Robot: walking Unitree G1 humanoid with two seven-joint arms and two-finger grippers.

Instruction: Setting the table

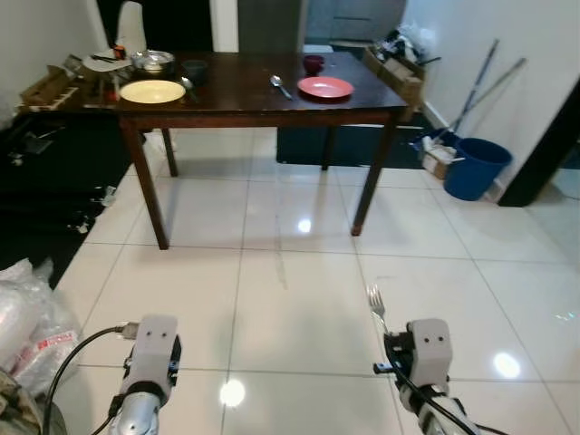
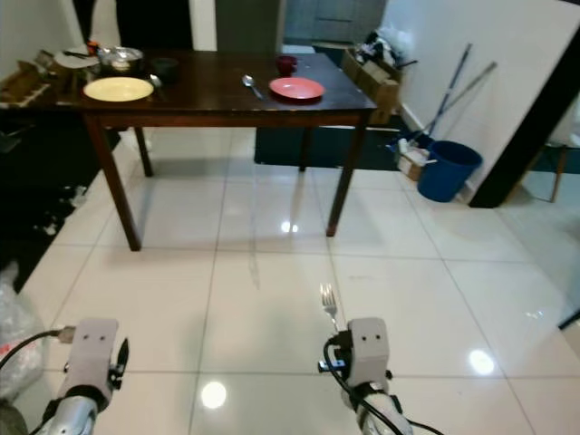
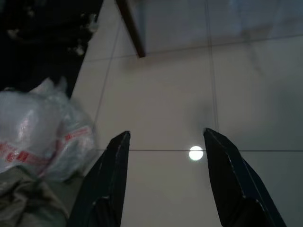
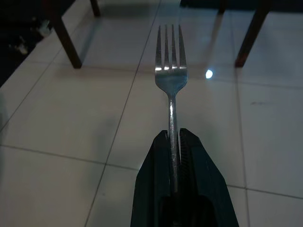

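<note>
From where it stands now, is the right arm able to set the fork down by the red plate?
Probably not yet. The right gripper holds the fork low over bare floor tiles, well short of the table; the red plate sits by its near edge.

Head views downward, table (image 1: 245, 95) well ahead

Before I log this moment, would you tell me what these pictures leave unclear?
- Clutter at the table's far left end, behind the yellow plate: too small and dark in the eye views to name.
- Fork: its handle end is hidden between the right gripper's fingers, right wrist view.
- Plastic bag: cut by the frame edge, left wrist view; contents unclear.
</note>
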